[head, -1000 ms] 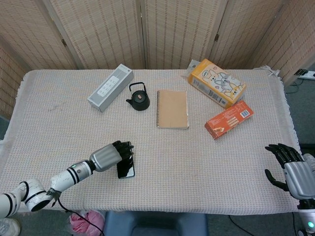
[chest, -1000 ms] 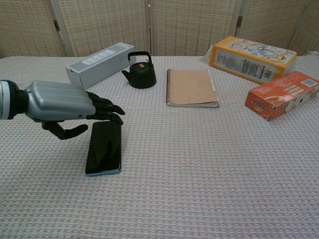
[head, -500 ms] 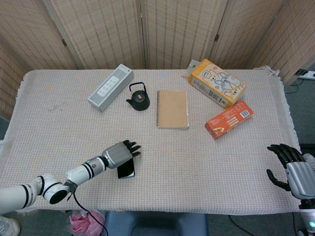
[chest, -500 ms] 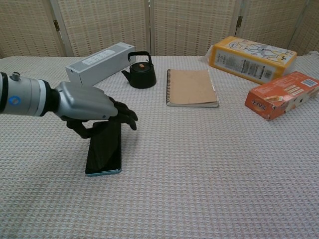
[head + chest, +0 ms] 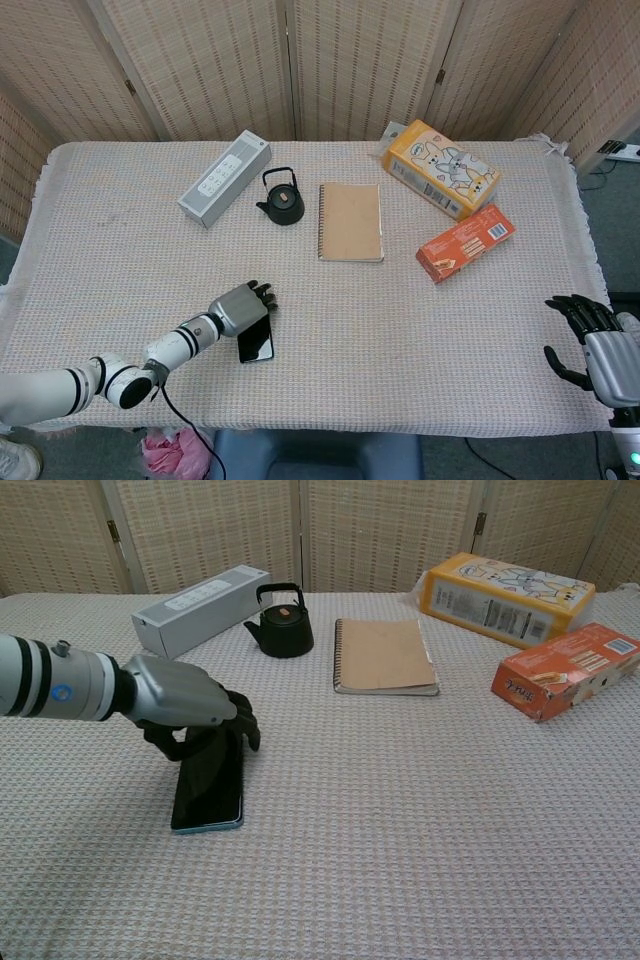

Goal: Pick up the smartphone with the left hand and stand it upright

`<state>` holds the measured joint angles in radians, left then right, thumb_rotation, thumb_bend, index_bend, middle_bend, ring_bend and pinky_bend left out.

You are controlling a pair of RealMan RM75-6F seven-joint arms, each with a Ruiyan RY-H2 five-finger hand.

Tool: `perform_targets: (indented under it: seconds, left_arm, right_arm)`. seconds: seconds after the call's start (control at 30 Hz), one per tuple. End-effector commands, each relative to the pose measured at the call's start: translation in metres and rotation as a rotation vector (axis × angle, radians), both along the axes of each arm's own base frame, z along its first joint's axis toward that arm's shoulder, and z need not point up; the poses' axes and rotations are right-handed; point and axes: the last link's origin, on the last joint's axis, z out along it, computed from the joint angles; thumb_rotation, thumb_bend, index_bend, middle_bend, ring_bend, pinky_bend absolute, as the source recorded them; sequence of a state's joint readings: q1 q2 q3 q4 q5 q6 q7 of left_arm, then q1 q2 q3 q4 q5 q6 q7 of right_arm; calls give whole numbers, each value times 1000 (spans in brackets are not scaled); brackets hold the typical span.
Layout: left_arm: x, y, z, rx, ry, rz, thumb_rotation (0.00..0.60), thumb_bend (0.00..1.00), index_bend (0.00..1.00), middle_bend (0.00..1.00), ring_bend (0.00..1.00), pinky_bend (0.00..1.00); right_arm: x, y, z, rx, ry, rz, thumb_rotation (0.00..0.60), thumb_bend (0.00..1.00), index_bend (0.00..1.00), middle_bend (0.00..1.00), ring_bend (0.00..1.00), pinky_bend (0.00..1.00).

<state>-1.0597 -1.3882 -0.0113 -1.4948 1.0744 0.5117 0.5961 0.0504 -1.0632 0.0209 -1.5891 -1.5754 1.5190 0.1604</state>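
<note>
A black smartphone (image 5: pixel 257 343) (image 5: pixel 208 785) lies flat on the woven tablecloth (image 5: pixel 400 320), near the front left. My left hand (image 5: pixel 240 308) (image 5: pixel 185 695) is bent down over its far end. The fingers (image 5: pixel 245 730) curl onto the phone's right edge and the thumb sits at its left edge, pinching it across its width. The hand hides the phone's far end. My right hand (image 5: pixel 590 340) hangs off the table's front right corner with its fingers apart and nothing in it; the chest view does not show it.
Across the back stand a grey box (image 5: pixel 224 178) (image 5: pixel 200 608), a black kettle (image 5: pixel 282 197) (image 5: pixel 281 623), a brown notebook (image 5: pixel 350 221) (image 5: pixel 384 655), a yellow box (image 5: pixel 442 168) (image 5: pixel 505 597) and an orange box (image 5: pixel 465 242) (image 5: pixel 565 670).
My left hand went from hovering flat over the phone to tipping down, and its fingers have curled in around the far end. The phone has not moved. The right hand barely moved.
</note>
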Motion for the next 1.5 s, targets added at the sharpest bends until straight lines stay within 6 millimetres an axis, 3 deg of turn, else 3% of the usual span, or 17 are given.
perform_targets:
  seconds: [0.03,0.53,0.67,0.73,0.87,1.0,1.1,1.5]
  left_arm:
    - [-2,2,2,15,13,-1,600,908,214,188,59,172]
    - [-41,0,31,80,78,124,600,907,253,249,87,171]
    - [-44,-6,40,99,18,161,600,896,209,251,90,171]
    - [-44,-10,44,109,-34,169,600,798,159,235,90,171]
    - [-43,-19,52,142,-122,113,600,471,122,173,90,171]
    - [-43,-34,56,168,-207,50,600,311,121,144,90,171]
    - [-46,-43,57,185,-232,-14,600,256,138,138,90,171]
    - [-58,-64,35,131,-171,-58,600,253,217,126,90,171]
  right_arm:
    - [1,0,0,0,1,2,600,295,224,188,144,179]
    - [4,2,0,-3,1,13,600,295,223,188,143,179]
    - [4,2,0,-3,1,14,600,295,223,188,143,179]
    - [5,2,0,0,1,15,600,295,223,188,144,179]
    - [6,1,0,1,2,19,600,296,223,188,143,179]
    - [6,0,-1,5,4,19,600,295,223,188,144,179]
    - [6,-1,-2,9,5,18,600,295,223,188,144,179]
    - [7,-2,-4,18,3,23,600,295,223,188,144,179]
